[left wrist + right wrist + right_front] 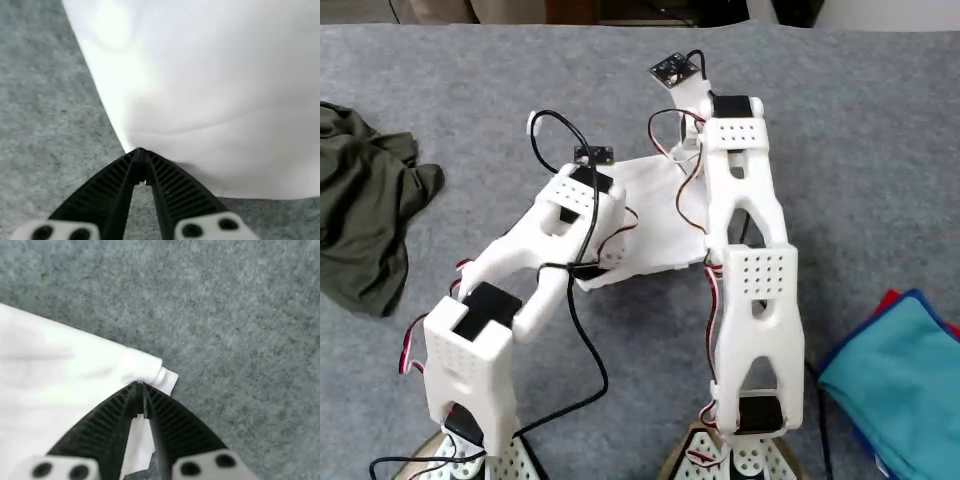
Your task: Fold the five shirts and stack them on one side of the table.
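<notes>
A white shirt (655, 215) lies partly folded at the middle of the grey table, under both arms. My left gripper (141, 152) is shut, its tips pinching the edge of the white shirt (215, 90). My right gripper (138, 386) is shut on a folded corner of the white shirt (75, 370) at its far side. In the high view the left arm (555, 225) comes in over the shirt's near left part. The right arm (745, 200) stretches along the shirt's right side. A crumpled dark olive shirt (365, 215) lies at the left edge of the table.
A teal shirt (900, 375) with red and blue cloth under it lies at the right front of the table. Bare grey felt (500, 90) stretches across the back and between the piles. Cables hang off both arms.
</notes>
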You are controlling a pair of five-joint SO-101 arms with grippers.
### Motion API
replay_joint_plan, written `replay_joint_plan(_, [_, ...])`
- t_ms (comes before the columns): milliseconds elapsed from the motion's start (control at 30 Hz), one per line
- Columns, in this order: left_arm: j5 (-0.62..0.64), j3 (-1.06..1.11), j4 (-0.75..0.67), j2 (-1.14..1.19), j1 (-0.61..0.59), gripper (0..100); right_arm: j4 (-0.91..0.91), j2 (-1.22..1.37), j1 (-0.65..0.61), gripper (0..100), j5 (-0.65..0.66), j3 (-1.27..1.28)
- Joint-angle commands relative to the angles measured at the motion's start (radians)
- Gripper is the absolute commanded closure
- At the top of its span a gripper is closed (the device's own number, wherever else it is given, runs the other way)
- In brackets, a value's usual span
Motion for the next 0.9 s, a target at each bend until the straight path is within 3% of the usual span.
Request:
replay_joint_plan(0, [0.005, -0.005, -0.025, -0.042, -0.031, 98, 0.021, 0.002, -0.002, 99.3, 0.008, -0.094])
replay_joint_plan(333, [-0.037, -0.124, 0.006, -0.231, -0.052, 98, 0.25, -0.076, 0.03, 99.3, -0.028, -0.314])
replay_joint_plan(433, [-0.04, -0.183, 0.04, -0.254, -0.114, 98, 0.358, -0.073, 0.024, 99.3, -0.038, -0.381])
replay_joint_plan(500, [-0.04, -0.196, 0.049, -0.254, -0.17, 98, 0.413, -0.074, 0.031, 99.3, -0.114, -0.43])
replay_joint_plan(700, [-0.084, -0.167, 0.052, -0.252, -0.285, 97, 0.423, -0.081, 0.061, 98.6, -0.229, -0.443])
replay_joint_plan(767, [-0.161, -0.167, 0.054, -0.252, -0.278, 92, 0.423, -0.097, 0.062, 94.9, -0.272, -0.41])
replay_joint_plan(867, [-0.166, -0.173, 0.071, -0.252, -0.281, 89, 0.423, -0.168, 0.058, 85.6, -0.284, -0.274])
